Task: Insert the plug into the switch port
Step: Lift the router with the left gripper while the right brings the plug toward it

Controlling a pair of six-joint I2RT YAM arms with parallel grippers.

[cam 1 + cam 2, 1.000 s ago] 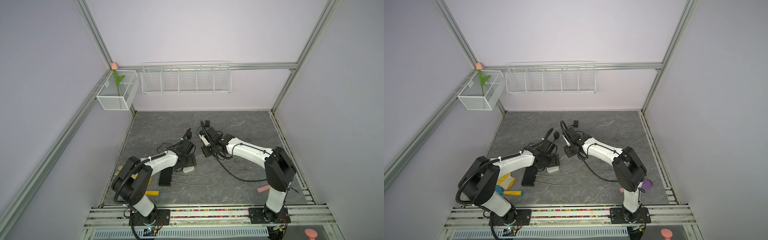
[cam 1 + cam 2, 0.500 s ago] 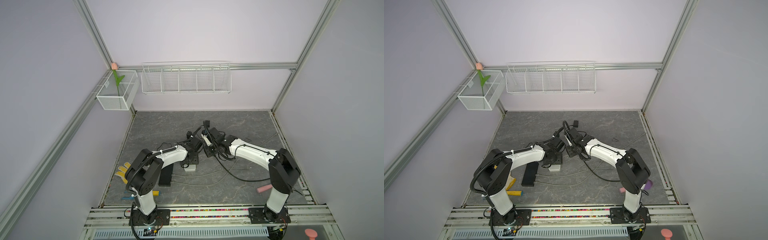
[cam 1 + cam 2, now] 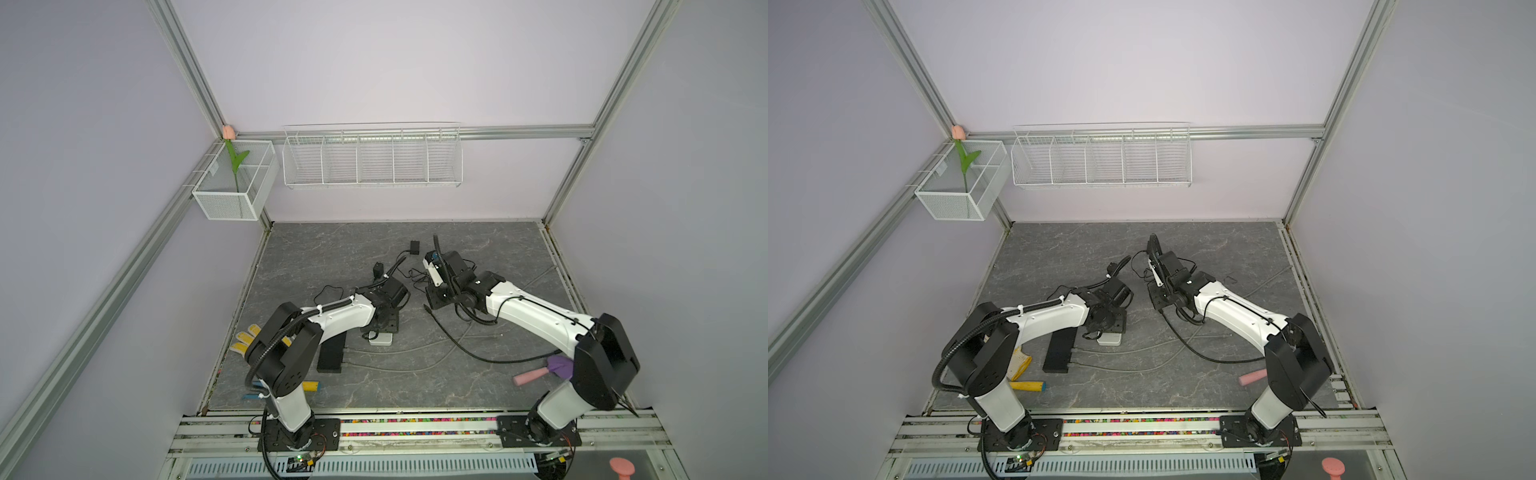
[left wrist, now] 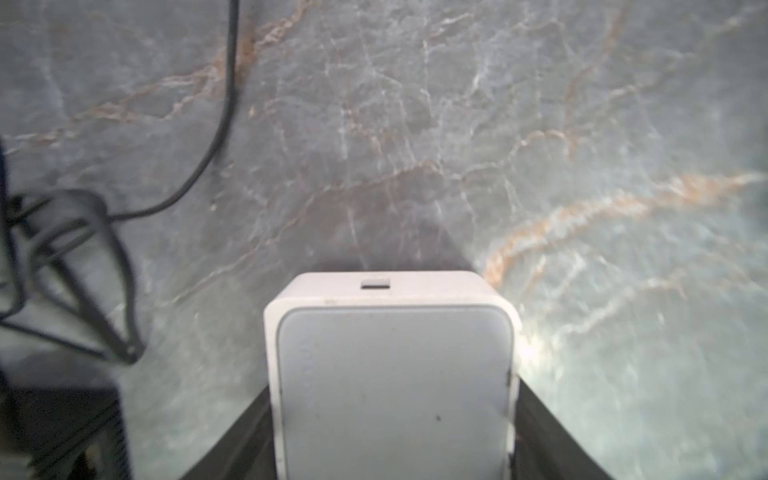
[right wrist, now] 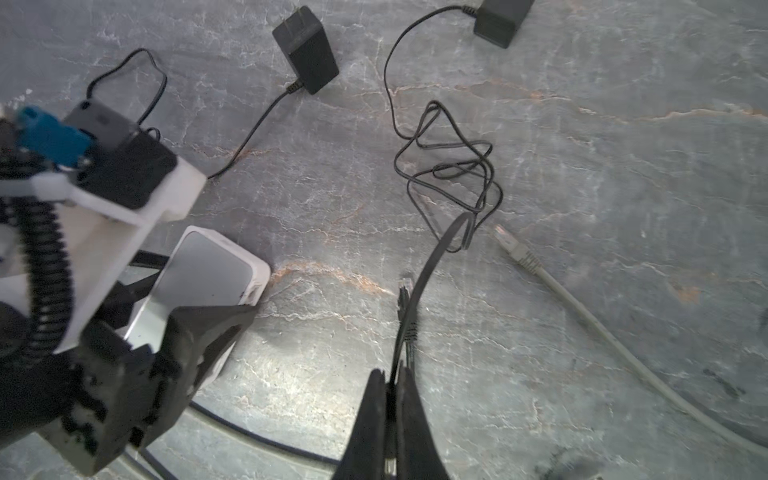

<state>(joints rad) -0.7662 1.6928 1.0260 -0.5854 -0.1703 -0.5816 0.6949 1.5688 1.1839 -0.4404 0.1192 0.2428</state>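
Tangled cord [image 5: 449, 174], grey cable [image 5: 582, 307] ahead. My right claw [image 5: 390, 374], low, pinches the lead [image 5: 432, 257] behind the plug [image 5: 404, 297]; left claw [image 4: 392, 390] clamps the switch [image 4: 390, 357].

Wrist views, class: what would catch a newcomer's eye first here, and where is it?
The white switch fills the left wrist view, clamped in the left gripper. In the right wrist view, the right gripper pinches a black cable near its plug; a grey cable lies loose nearby.

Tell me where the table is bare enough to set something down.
Bare: the table's back-left stretch, behind the black adapters, and the front middle, between the gray cable and the rail. Crowded: the centre, around the white switch and tangled cords.
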